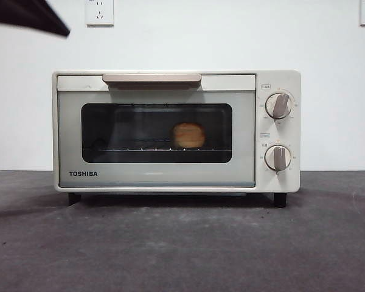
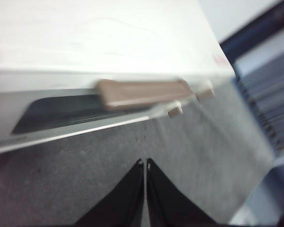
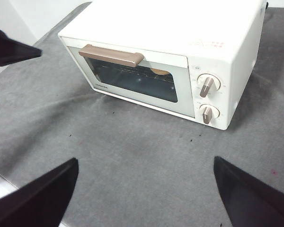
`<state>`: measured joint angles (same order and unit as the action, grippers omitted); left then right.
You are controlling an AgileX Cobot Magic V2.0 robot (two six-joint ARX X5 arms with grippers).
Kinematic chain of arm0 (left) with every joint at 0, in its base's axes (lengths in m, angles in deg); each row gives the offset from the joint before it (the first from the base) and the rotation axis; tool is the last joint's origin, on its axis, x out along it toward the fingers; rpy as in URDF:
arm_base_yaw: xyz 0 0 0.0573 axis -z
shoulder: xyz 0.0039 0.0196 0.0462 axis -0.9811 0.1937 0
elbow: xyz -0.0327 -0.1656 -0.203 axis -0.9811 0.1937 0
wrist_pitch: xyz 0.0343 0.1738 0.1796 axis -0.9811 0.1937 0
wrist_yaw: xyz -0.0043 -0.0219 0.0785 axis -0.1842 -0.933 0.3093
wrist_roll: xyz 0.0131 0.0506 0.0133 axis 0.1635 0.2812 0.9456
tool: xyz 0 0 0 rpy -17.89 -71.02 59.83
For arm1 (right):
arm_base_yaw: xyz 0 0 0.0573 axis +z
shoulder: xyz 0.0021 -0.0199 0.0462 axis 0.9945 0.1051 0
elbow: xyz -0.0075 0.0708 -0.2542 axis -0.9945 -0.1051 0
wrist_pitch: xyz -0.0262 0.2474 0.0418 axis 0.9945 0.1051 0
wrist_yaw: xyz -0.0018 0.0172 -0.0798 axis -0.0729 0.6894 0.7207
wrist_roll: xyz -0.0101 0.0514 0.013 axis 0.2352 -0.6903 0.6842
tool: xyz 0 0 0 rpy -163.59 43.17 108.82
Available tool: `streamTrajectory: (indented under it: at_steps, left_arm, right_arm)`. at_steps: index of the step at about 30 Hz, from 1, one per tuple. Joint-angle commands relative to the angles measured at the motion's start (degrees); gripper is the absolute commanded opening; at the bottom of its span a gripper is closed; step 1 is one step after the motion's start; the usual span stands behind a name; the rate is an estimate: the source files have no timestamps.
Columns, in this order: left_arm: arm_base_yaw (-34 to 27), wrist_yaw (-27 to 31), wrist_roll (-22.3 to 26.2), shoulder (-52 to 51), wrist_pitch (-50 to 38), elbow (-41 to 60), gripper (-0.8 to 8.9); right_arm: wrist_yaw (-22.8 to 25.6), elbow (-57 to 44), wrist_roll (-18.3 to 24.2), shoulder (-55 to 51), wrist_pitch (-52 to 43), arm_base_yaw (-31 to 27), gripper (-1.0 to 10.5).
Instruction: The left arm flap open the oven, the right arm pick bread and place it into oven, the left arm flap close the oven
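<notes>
The TOSHIBA toaster oven [image 1: 176, 131] stands on the grey bench [image 1: 182, 243], door flapped up flush; the bread [image 1: 189, 135] sits on the rack inside, seen through the dark glass; the task looks essentially done. The left gripper [image 2: 145, 163] hovers above the bench in front of the beige handle [image 2: 142, 93], fingers clenched together on nothing; best to draw off without brushing the handle. The right gripper [image 3: 146, 189] waits well back, fingers released wide. The left wrist view is blurred; the latch cannot be made out.

shut oven [image 1: 170, 131] door, open table [image 1: 182, 243] before
</notes>
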<state>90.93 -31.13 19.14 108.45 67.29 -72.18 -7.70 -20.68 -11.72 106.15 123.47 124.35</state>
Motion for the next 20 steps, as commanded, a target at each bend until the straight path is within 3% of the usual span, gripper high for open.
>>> streamTrajectory:
  at_steps: [1, 2, 3, 20]
  left_arm:
    - [3.8, 0.5, 10.4, -2.1, 0.4, -1.4, 0.15]
    - [4.9, 0.5, 10.7, -2.9, 0.4, -1.4, 0.15]
    - [5.8, 0.5, 10.9, -3.6, 0.4, -1.4, 0.15]
    - [7.4, 0.3, 11.4, -6.4, 0.5, -1.4, 0.16]
  right_arm:
    - [0.2, 1.0, 0.7, 0.3, -0.6, 0.4, 1.8]
    - [0.2, 1.0, 0.7, 0.3, -0.5, 0.4, 0.3]
    - [0.2, 1.0, 0.9, 0.3, -0.6, 0.4, 0.1]
    - [0.6, 1.0, 0.9, 0.3, -0.9, 0.4, 0.2]
